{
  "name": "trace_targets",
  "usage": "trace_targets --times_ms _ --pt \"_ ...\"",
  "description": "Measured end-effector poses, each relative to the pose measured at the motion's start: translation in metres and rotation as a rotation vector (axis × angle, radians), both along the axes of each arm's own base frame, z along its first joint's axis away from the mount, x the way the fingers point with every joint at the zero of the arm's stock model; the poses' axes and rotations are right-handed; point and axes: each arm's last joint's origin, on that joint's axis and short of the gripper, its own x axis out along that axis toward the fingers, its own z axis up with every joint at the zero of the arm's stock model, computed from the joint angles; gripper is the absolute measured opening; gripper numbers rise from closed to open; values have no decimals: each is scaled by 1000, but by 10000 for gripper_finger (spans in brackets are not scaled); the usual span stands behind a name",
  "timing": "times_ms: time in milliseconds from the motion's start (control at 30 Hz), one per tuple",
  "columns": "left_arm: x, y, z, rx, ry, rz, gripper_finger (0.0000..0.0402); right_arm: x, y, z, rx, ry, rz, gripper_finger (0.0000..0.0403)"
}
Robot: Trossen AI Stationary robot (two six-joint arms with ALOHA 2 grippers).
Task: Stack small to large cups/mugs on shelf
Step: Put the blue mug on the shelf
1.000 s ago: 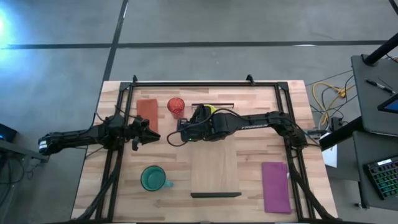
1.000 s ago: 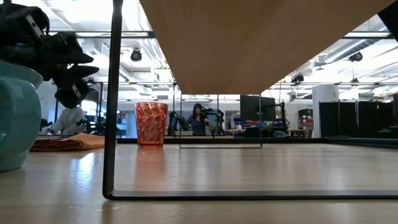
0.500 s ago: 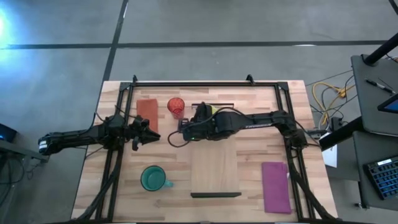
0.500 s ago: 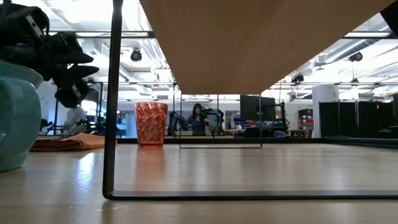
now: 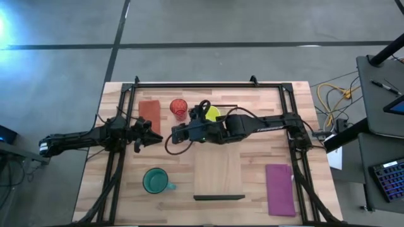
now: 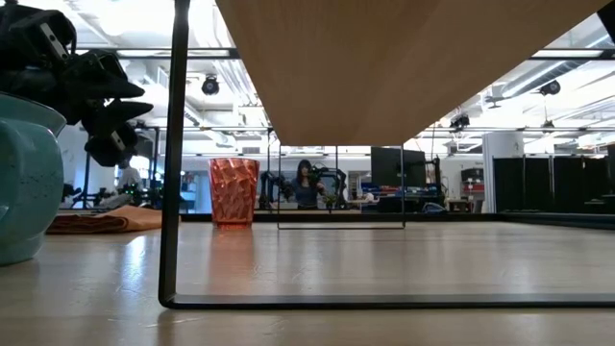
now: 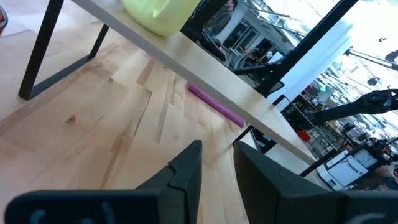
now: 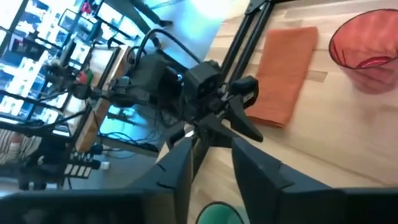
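Note:
The yellow-green mug (image 5: 212,114) stands on its base on the far end of the light-wood shelf (image 5: 218,170), and shows again in the left wrist view (image 7: 158,12). The red cup (image 5: 178,108) stands upright on the table just left of the shelf. The teal mug (image 5: 154,180) stands near the front left. My right gripper (image 5: 175,133) hovers open left of the shelf, in front of the red cup, holding nothing. My left gripper (image 5: 154,135) faces it from the left, open and empty.
A brown-red cloth (image 5: 149,113) lies left of the red cup. A purple flat rectangle (image 5: 279,189) lies at the front right. The shelf's black leg frame (image 6: 173,192) stands on the table. Bare wood lies between the teal mug and the two grippers.
My right gripper has moved from over the yellow-green mug toward the table's left edge and a little nearer. The mug stays upright on the shelf's far end, now uncovered.

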Motion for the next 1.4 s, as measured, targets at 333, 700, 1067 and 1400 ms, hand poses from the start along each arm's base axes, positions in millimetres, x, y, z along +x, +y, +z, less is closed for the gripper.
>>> trace_targets --times_ms 333,700,1067,1400 --pt "1 1 22 -161 -197 39 79 -12 25 12 -155 15 151 157" --pt "-9 4 57 -204 -578 160 79 -21 22 25 -277 26 204 150" --pt "-16 3 105 -170 -719 175 79 -50 12 60 -395 -8 214 150" --pt "10 10 126 71 -81 257 90 -79 -6 70 -386 102 198 150"
